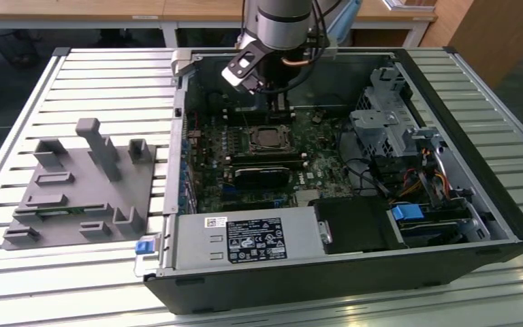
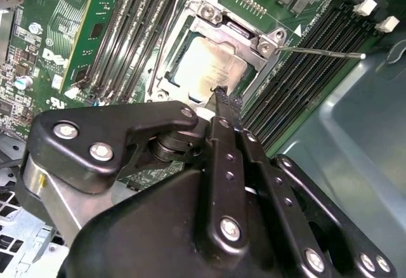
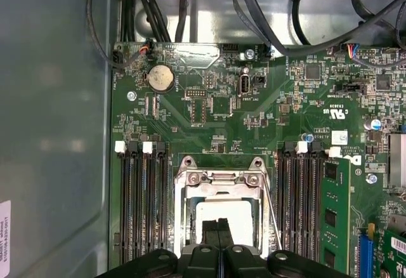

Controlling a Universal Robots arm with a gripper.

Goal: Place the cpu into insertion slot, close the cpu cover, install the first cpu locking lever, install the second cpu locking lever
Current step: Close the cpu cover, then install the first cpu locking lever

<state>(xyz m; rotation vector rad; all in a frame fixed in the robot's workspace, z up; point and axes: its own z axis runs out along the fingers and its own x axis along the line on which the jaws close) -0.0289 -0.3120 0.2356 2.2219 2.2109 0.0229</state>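
Slatted metal table (image 1: 107,75), open computer case (image 1: 511,201), arm (image 1: 280,20) pointing down, gripper (image 2: 222,100) pressed together over cpu (image 2: 206,68).

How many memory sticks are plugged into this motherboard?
1. A green memory stick stands in the outermost slot of one bank beside the insertion slot; the other slots look empty, though the gripper hides their ends.

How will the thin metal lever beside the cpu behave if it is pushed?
Probably springy: the lever is a long, thin rod, free at its far end. Likely slippery too, since it is bare, shiny metal.
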